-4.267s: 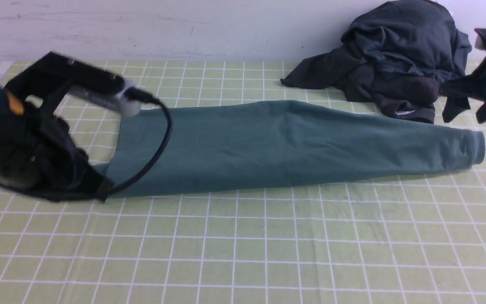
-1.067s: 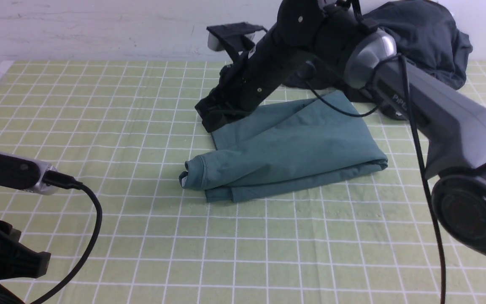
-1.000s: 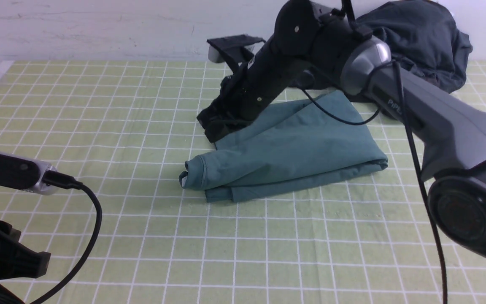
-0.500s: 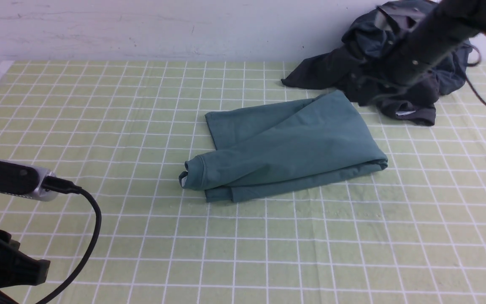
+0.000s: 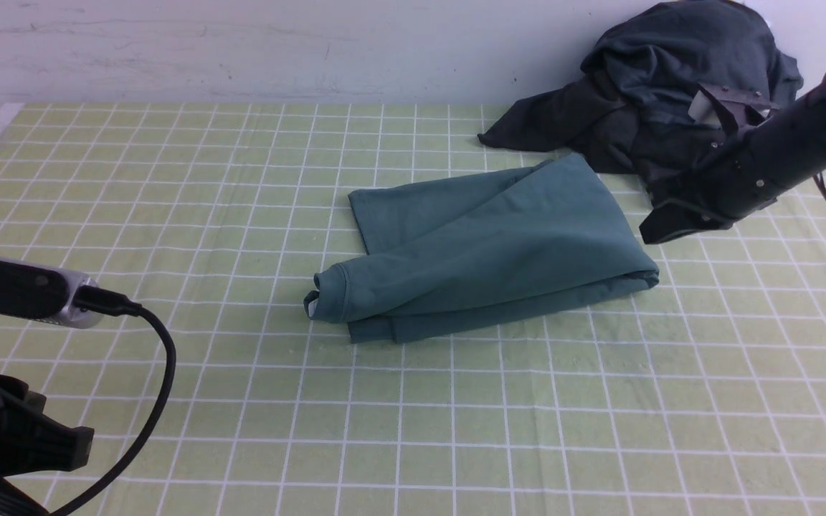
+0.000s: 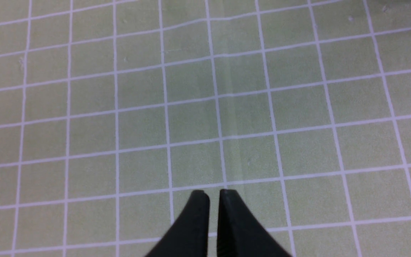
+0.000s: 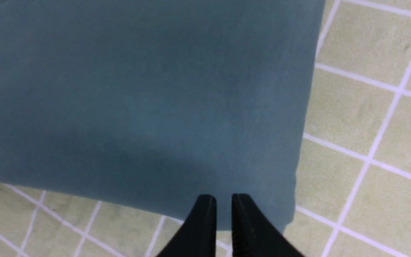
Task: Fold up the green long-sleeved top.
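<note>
The green long-sleeved top [image 5: 485, 251] lies folded into a compact bundle in the middle of the checked cloth, its ribbed neck [image 5: 323, 297] at the near left end. My right gripper [image 5: 653, 233] hovers just off the bundle's near right corner. In the right wrist view its jaws [image 7: 223, 198] stand a narrow gap apart over the edge of the top [image 7: 148, 100], with nothing between them. My left gripper [image 5: 72, 444] is low at the near left, well away from the top. It is shut and empty over bare cloth [image 6: 214, 194].
A heap of dark charcoal garments [image 5: 671, 93] lies at the back right against the wall, just behind my right arm. The green checked tablecloth [image 5: 456, 416] covers the table. Its left edge shows at the far left.
My right arm has pulled back from the top's far left corner to its right end, and its jaws have parted a little. The top has gone from stretched out to folded in a compact bundle, and the left arm has moved aside and lower.
</note>
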Motion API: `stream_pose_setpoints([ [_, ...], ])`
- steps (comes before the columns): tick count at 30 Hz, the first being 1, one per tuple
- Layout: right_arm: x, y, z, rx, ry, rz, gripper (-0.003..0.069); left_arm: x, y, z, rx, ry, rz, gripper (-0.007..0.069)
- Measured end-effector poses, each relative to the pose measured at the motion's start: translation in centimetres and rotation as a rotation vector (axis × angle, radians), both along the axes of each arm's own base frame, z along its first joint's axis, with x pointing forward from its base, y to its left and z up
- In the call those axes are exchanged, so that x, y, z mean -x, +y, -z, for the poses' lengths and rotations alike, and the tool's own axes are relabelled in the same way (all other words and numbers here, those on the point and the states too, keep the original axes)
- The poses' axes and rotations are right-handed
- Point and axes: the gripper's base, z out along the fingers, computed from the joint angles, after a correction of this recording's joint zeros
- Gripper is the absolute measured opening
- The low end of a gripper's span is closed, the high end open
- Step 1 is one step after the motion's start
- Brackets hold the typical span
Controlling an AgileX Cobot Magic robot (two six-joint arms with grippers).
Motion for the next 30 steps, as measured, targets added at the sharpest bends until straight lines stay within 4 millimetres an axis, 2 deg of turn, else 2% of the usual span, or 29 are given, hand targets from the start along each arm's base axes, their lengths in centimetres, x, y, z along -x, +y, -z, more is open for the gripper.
stream_pose_setpoints([
  [1, 0.0, 0.0, 0.0, 0.007, 0.000, -0.003, 0.0099, 0.0, 0.0, 0.0, 0.000, 0.000, 0.000, 0.0027],
  [3, -0.1, -0.3, 0.3, 0.043, 0.002, 0.002, 0.0211, 0.0, 0.0, 0.0, 0.001, 0.000, 0.000, 0.0027],
  [6, -0.5, -0.4, 1.4, 0.044, 0.011, 0.029, 0.0322, 0.0, 0.0, 0.0, 0.003, 0.001, -0.001, 0.0027],
  [9, -0.8, -0.3, 2.9, 0.020, 0.038, 0.047, 0.0353, 0.0, 0.0, 0.0, 0.004, 0.001, -0.001, 0.0027],
  [11, -1.1, -0.1, 4.0, -0.014, 0.065, 0.063, 0.0327, 0.0, 0.0, 0.0, 0.004, 0.001, -0.001, 0.0027],
  [15, -1.2, 0.5, 4.9, -0.098, 0.105, 0.091, 0.0162, 0.0, 0.0, 0.0, 0.007, 0.002, -0.001, 0.0027],
  [16, -1.1, 0.6, 4.8, -0.117, 0.115, 0.092, 0.0094, 0.0, 0.0, 0.0, 0.007, 0.002, -0.001, 0.0027],
  [18, -1.0, 0.8, 4.5, -0.136, 0.127, 0.086, 0.0041, 0.0, -0.1, 0.0, 0.009, 0.003, -0.002, 0.0027],
  [25, 0.1, 1.9, 2.7, -0.056, 0.139, 0.036, 0.0036, 0.2, -0.1, 0.2, 0.019, 0.026, -0.010, 0.0027],
  [30, 1.4, 5.0, 2.5, 0.125, 0.184, -0.059, 0.0036, 0.2, -0.1, 0.2, 0.024, 0.028, -0.011, 0.0027],
])
